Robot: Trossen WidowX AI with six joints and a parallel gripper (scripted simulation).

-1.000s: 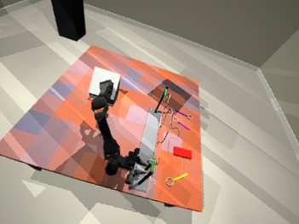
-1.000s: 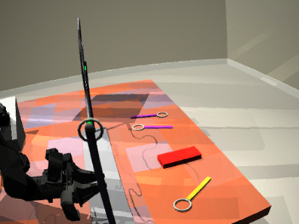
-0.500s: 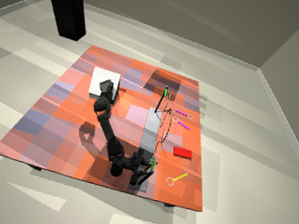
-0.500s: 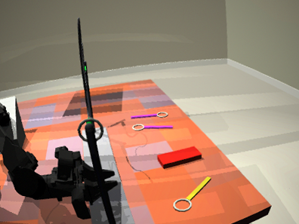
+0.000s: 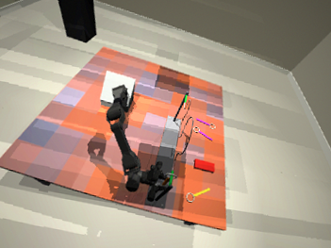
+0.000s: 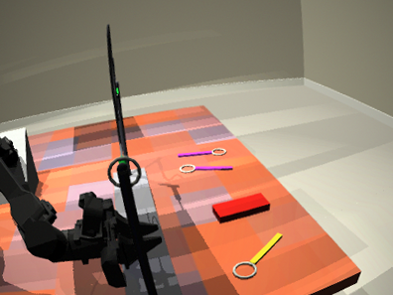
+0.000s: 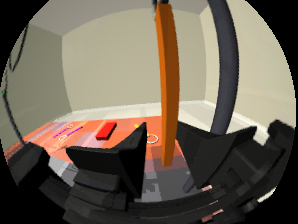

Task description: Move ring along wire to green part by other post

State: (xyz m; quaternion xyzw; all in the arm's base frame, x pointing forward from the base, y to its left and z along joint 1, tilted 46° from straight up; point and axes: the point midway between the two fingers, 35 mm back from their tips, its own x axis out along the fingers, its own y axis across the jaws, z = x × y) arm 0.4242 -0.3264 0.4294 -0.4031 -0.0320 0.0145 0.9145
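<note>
The ring (image 5: pixel 175 176) (image 6: pixel 109 172) hangs around the green part (image 5: pixel 171 180) (image 6: pixel 122 162) by the near post (image 6: pixel 130 199) (image 7: pixel 227 60). Its orange handle (image 5: pixel 166 180) (image 7: pixel 169 75) points down and is hidden behind the post in the exterior view. My gripper (image 5: pixel 161 180) (image 6: pixel 158 234) (image 7: pixel 158 124) is partly open, low around the handle, whose lower end stands between the fingers with gaps. The post rises behind the right finger; contact cannot be told. The thin wire (image 5: pixel 191 133) (image 6: pixel 110 49) bends toward the far green part (image 5: pixel 186 99) (image 6: pixel 117 91) (image 7: pixel 4 93) at the far post (image 5: pixel 179 109).
A red block (image 5: pixel 204 166) (image 6: pixel 241 208) (image 7: pixel 106 131), a yellow-handled ring (image 5: pixel 202 192) (image 6: pixel 268 248) and two purple-handled rings (image 5: pixel 206 135) (image 6: pixel 198 153) lie beyond the wire. A white box (image 5: pixel 112 82) stands under the arm's base. A black box (image 5: pixel 74 10) hangs at upper left.
</note>
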